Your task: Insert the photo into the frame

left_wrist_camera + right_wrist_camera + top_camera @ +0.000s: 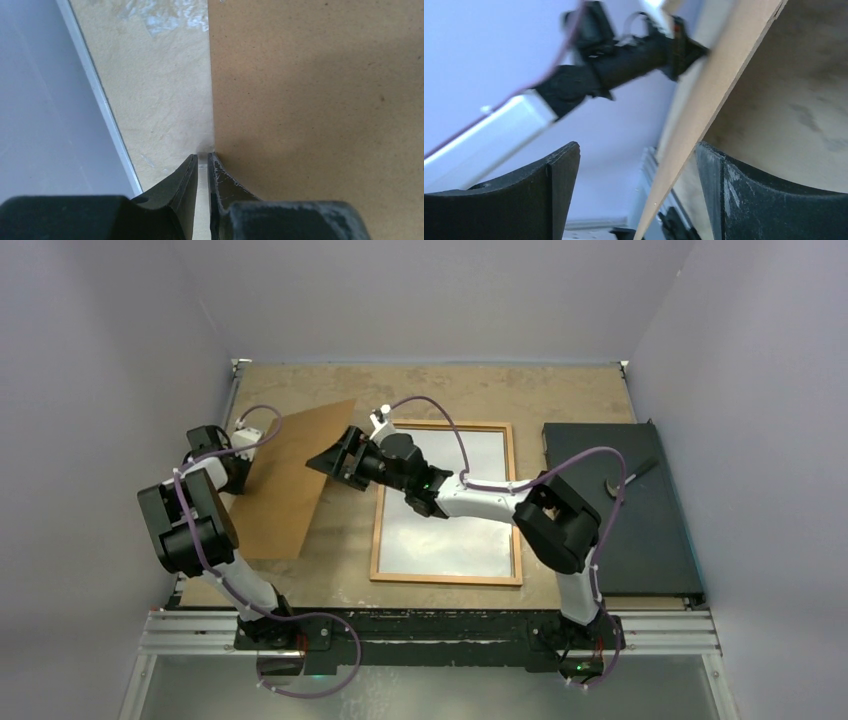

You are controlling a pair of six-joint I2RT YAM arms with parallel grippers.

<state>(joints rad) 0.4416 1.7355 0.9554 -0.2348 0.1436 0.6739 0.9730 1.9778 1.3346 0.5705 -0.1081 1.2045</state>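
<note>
The orange-brown wooden frame (pixel 447 580) lies flat mid-table. A pale whitish surface (pixel 450 510) fills it, and I cannot tell whether that is the photo's back. A plain brown backing board (pixel 285 490) stands tilted left of the frame. My left gripper (pixel 243 453) is at the board's left edge. In the left wrist view its jaws (pixel 202 157) sit beside the edge of the board (pixel 320 100), with a slim gap between them. My right gripper (pixel 335 460) is at the board's right edge. Its fingers (pixel 638 150) stand wide apart, and the board's pale edge (pixel 704 100) passes between them unclamped.
A black rectangular slab (pixel 615 510) lies at the right of the table with a small grey tool (pixel 618 482) on it. Grey walls close in the left, back and right sides. The left arm (pixel 624 60) shows beyond the board in the right wrist view.
</note>
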